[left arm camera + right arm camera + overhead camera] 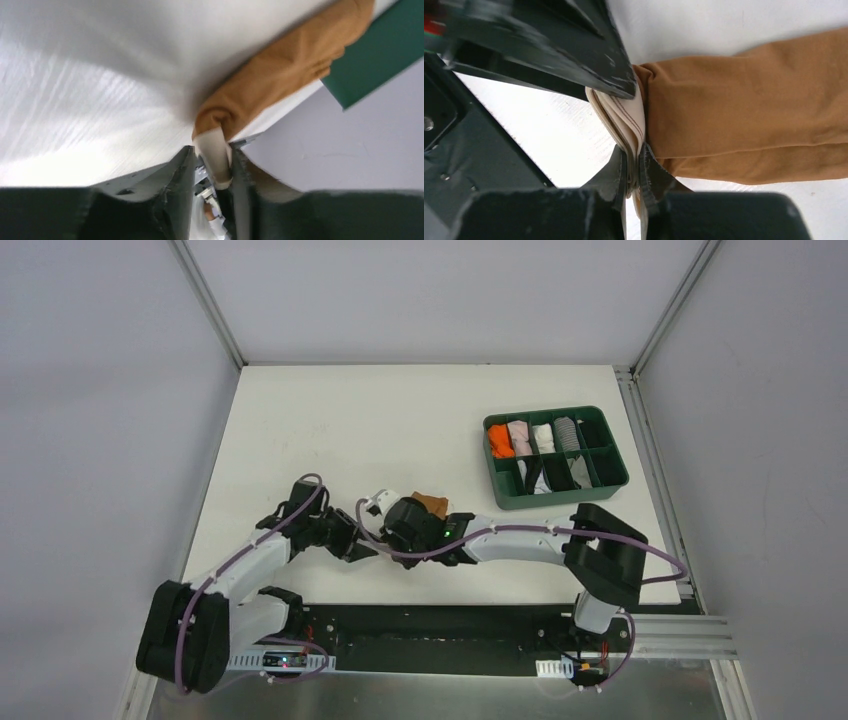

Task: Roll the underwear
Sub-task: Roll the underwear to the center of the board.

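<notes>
The underwear (432, 504) is a tan-brown bunch with a pale beige waistband, lying on the white table just beyond both grippers. My left gripper (362, 543) is opening around the waistband end (215, 157), and the tan cloth (280, 70) stretches away from it. My right gripper (400, 528) is shut on the folded waistband layers (624, 120), with the tan cloth (744, 125) to its right. Only the right gripper holds the waistband end, with the left one close by. The left gripper's black finger (574, 55) shows in the right wrist view, touching the waistband from above.
A green tray (600, 480) with several rolled garments, including a bright orange one (501, 441), stands at the right of the table; its wall shows in the left wrist view (380, 55). Grey walls enclose the table.
</notes>
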Controlling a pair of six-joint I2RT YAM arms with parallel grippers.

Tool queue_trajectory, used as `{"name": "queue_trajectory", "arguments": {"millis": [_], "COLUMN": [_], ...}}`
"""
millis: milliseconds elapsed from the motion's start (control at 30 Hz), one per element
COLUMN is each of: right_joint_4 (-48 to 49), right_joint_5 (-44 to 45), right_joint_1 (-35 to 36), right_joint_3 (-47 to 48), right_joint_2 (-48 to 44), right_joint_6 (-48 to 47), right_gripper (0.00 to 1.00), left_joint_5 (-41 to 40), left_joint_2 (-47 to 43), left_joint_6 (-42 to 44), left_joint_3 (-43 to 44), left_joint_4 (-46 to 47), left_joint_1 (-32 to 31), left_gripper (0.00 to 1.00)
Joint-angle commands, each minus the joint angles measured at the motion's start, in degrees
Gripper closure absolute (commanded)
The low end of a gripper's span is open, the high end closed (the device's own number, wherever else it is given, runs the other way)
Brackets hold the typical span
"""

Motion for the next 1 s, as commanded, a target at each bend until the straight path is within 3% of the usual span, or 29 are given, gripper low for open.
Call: {"name": "queue_trajectory", "arguments": {"millis": [0, 100, 233, 300, 500, 667, 767, 967], "right_joint_4": [-0.93, -1.3, -0.41, -0.2, -1.4, -0.37, -0.11, -0.84], "right_joint_5": [-14.62, -19.45, -23.63, -25.87, -35.96, -39.05, -40.34, -41.37], "right_joint_1": [-4.29, -6.2, -7.85, -9.22, -14.15, -15.68, -16.45, -17.05], "right_joint_3": [-1.79, -1.77, -2.57, -2.23, 0.82, 1.19, 1.18, 1.93], "right_joint_2": [-2.73, -1.91, -0.66, 0.24, 6.07, 7.88, 8.77, 10.22], "right_joint_6": [6.51, 8.2, 10.72, 12.68, 18.46, 20.81, 22.0, 22.34], "right_gripper": [1.0, 1.0, 1.0, 1.0, 1.0, 1.0, 1.0, 1.0], "left_joint_5": [0.3, -0.22, -1.35, -1.51, -0.36, -0.13, 0.76, 2.09], "left_joint_2": [-9.7, -15.11, -19.79, -20.75, -20.41, -18.8, -16.42, -12.26], "left_joint_6": [1.59, 1.37, 1.45, 1.16, 2.53, 3.75, 4.84, 7.25], "left_joint_3": [-1.56, -2.28, -2.24, -2.53, -2.21, -1.69, -1.14, 2.24], "left_joint_4": [-8.66, -11.91, -14.99, -15.2, -15.19, -14.57, -13.17, -10.59], "left_joint_1": [1.95, 2.19, 2.19, 2.19, 2.1, 2.1, 2.06, 1.33], "left_gripper": [0.59, 0.36, 0.26, 0.31, 0.64, 0.85, 0.9, 0.9]}}
